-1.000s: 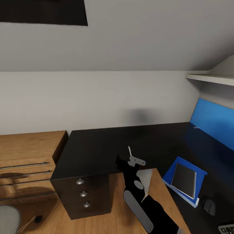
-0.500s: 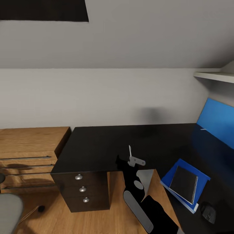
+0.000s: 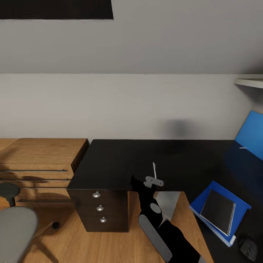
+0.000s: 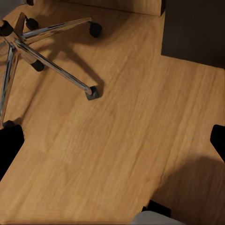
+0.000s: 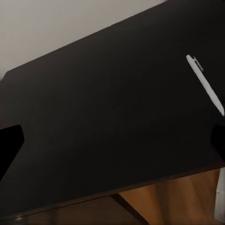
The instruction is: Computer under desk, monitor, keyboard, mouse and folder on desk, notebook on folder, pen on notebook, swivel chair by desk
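Your right gripper [image 3: 153,174] is over the front edge of the desk [image 3: 120,160], open and holding nothing; the white pen [image 3: 155,169] lies on the desk top just beyond the fingers. In the right wrist view the pen [image 5: 205,84] shows against the black desk top [image 5: 103,122], at one dark fingertip [image 5: 218,140]. Your left gripper [image 4: 112,150] points down at the wooden floor [image 4: 126,136]; its 2 fingertips sit far apart at the picture's edges, so it's open with nothing between them. The swivel chair's chrome base [image 4: 42,56] is on the floor, short of the desk's drawer unit.

From the desk's 3-drawer unit [image 3: 99,210]: light wooden drawer chest [image 3: 40,164] just beside it on the left, grey chair seat [image 3: 16,233] further left. Blue folder [image 3: 219,208] lies on the desk's right wing with the dark notebook [image 3: 218,211] on top. Black mouse [image 3: 247,248] sits near the folder's front corner. Blue back panel [image 3: 252,135] at the desk's far right.
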